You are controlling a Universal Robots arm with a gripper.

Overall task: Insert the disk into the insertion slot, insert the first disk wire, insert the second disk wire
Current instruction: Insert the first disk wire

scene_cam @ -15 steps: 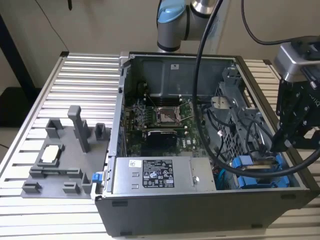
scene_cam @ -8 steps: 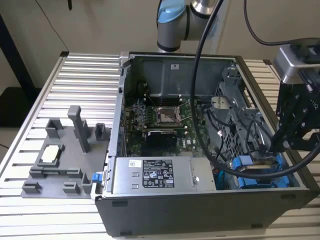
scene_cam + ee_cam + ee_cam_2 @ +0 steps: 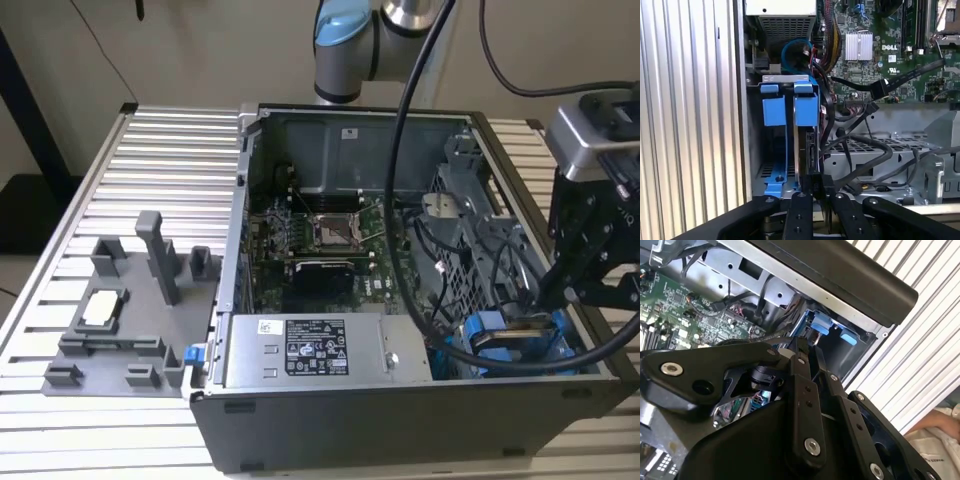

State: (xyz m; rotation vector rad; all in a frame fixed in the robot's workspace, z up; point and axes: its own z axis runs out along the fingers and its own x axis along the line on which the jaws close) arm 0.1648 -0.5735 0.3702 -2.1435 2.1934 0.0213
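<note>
The disk stands edge-on in its bright blue frame inside the insertion slot, a bay of the grey perforated drive cage. In the exterior view the disk lies low in the case's right front corner. A second blue frame sits beside it. My gripper is at the disk's end, fingers close together on a black wire connector that touches the disk's edge. The exterior view shows the gripper reaching into the cage from that view's right.
Black cables cross the cage beside the disk, and one loose connector hangs over the motherboard. The grey power-supply box fills the case front. A grey fixture tray stands on the slatted table.
</note>
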